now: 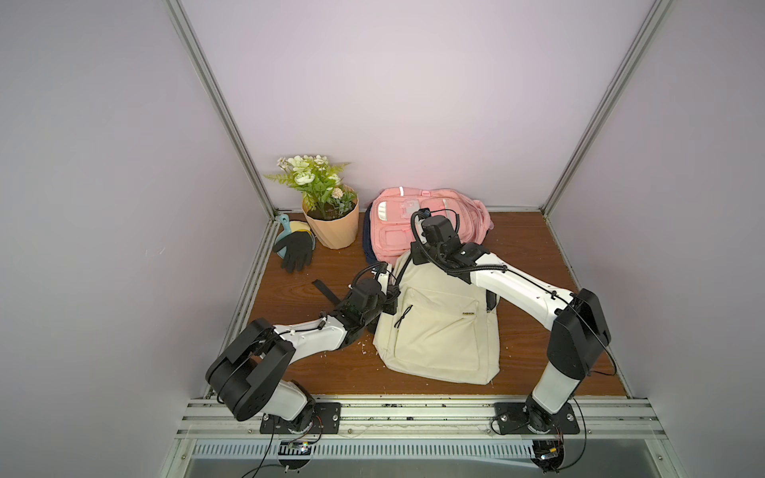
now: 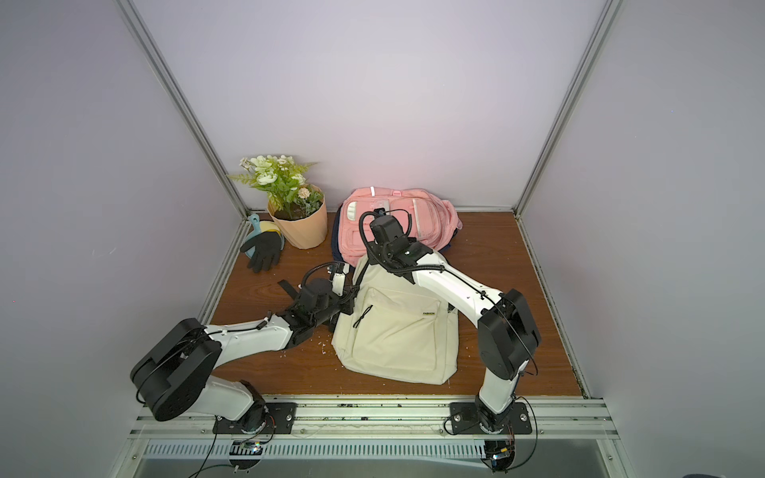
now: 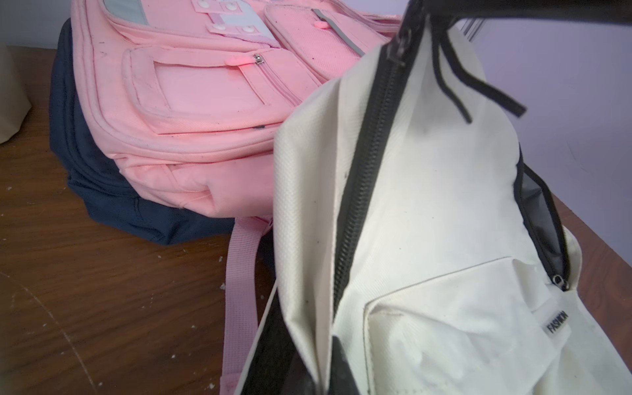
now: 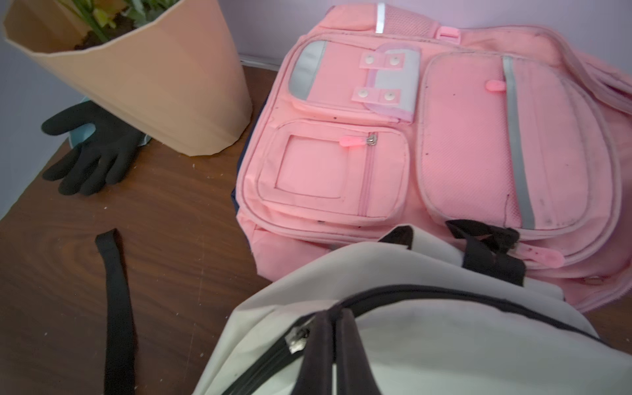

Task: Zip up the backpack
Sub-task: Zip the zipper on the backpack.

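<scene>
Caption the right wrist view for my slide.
Right tool shut at the zipper of the cream backpack, pink backpack beyond.

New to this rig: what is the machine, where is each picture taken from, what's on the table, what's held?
Two robot arms stand at a wooden table, each ending in a two-finger gripper. The top views look down on everything; the other two come from a camera on each wrist. In the middle lies a cream backpack, its zipper partly closed. Behind it a pink backpack lies on a dark blue bag; a flower pot, a black glove and a loose black strap are off to one side. The left gripper is shut on the cream backpack's side fabric; the right gripper is shut beside the zipper slider, apparently pinching the zipper pull.
</scene>
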Robot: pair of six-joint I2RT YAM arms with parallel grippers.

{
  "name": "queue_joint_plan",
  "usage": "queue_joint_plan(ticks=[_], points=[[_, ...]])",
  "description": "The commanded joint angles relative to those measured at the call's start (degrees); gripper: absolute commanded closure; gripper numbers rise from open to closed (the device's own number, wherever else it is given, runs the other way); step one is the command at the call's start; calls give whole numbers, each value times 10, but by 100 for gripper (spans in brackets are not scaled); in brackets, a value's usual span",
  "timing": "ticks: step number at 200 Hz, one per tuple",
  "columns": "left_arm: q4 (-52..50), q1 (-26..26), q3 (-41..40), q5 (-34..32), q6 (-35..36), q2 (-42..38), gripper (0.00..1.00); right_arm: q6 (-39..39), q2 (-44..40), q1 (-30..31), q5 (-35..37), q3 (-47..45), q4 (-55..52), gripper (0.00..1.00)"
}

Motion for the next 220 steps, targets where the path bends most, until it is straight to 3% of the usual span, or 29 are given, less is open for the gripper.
queue_joint_plan(ticks=[1,68,108,119,145,176,220], points=[[-6,-4,-14,-19,-5,-13,100,17,-17,-44,49,29,22,100],[-18,-1,-32,-49,-8,-43,100,45,-20,-97,74,33,12,100],[-41,1,-10,-44,8,-38,99,8,-57,-66,-66,-8,77,100],[-50,1,8,-41,18,-37,92,-7,-64,-40,-84,-11,88,100],[-63,9,51,-33,35,-38,59,-25,-80,12,-79,-14,98,100],[-53,46,87,8,40,-31,21,-5,-105,17,-99,-39,117,100],[-52,57,149,63,80,11,17,2,-111,24,-115,-34,114,100]])
